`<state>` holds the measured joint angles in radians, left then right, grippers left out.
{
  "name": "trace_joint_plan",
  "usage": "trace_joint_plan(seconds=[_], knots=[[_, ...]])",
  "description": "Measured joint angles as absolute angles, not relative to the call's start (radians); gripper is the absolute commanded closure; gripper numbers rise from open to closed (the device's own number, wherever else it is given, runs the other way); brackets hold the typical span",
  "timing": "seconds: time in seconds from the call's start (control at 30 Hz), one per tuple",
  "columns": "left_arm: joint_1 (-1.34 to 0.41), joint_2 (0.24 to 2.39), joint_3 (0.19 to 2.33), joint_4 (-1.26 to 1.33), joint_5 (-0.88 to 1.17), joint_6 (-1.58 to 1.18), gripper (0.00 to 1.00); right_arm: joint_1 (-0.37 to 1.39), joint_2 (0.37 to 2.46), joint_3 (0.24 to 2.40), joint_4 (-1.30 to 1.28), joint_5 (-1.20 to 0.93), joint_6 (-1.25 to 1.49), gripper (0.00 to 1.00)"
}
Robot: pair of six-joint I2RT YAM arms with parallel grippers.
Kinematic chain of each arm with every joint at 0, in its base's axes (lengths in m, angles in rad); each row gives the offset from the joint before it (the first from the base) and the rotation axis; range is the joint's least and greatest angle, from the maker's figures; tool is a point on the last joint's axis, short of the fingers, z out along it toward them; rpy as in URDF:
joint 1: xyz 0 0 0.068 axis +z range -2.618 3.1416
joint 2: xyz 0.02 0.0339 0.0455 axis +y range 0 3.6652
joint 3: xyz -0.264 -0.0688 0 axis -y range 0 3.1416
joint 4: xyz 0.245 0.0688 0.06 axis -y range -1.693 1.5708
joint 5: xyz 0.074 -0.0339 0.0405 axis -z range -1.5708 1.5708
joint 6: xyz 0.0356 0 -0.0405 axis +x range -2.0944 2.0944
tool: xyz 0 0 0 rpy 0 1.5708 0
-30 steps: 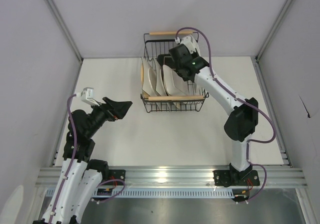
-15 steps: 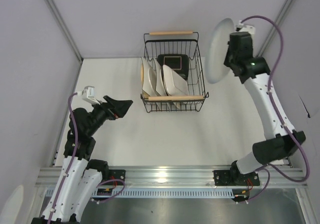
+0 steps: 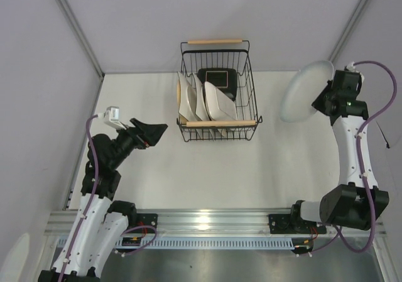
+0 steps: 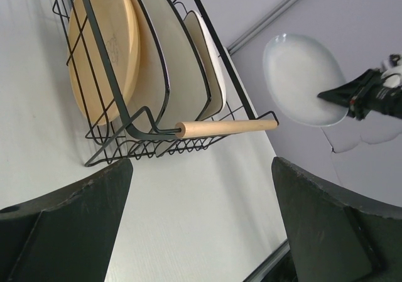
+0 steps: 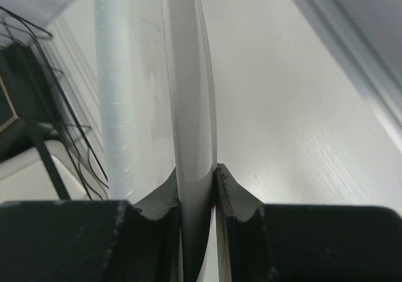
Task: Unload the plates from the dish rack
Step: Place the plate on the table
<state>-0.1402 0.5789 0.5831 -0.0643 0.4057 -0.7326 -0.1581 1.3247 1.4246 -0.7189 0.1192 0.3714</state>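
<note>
- Step in hand: transfer. The right gripper (image 3: pixel 322 101) is clamped narrowly on the rim of a pale round plate (image 3: pixel 305 91). The plate hangs on edge in the air, right of the rack (image 3: pixel 253 97) and well apart from it.
- Next move (a judgement): turn the plate flat, lower it to the table (image 3: pixel 207 169), then release. The thin rim grip may slip during the turn.
- Left gripper (image 3: pixel 159 131): jaws fully apart, holding nothing, pointed at the rack.
- Rack contents: 1 tan plate (image 4: pixel 103 43) and white plates (image 3: pixel 202 100) on edge, with 1 dark square plate (image 3: pixel 218 78) at the back.
</note>
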Motion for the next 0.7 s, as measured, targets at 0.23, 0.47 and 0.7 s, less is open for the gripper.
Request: trace_joint_plan(seconds=[0.23, 0.47, 0.7], knots=[[-0.140, 0.589, 0.583, -0.052, 0.422, -0.736, 0.01, -0.201, 1.243, 1.130, -0.700, 0.027, 0.396, 1.00], [-0.140, 0.592, 0.574, -0.009, 0.430, -0.752, 0.00, -0.201, 1.205, 0.996, -0.643, -0.044, 0.405, 1.00], [-0.140, 0.587, 0.547, 0.005, 0.431, -0.760, 0.00, -0.201, 1.175, 0.871, -0.561, -0.071, 0.418, 1.00]])
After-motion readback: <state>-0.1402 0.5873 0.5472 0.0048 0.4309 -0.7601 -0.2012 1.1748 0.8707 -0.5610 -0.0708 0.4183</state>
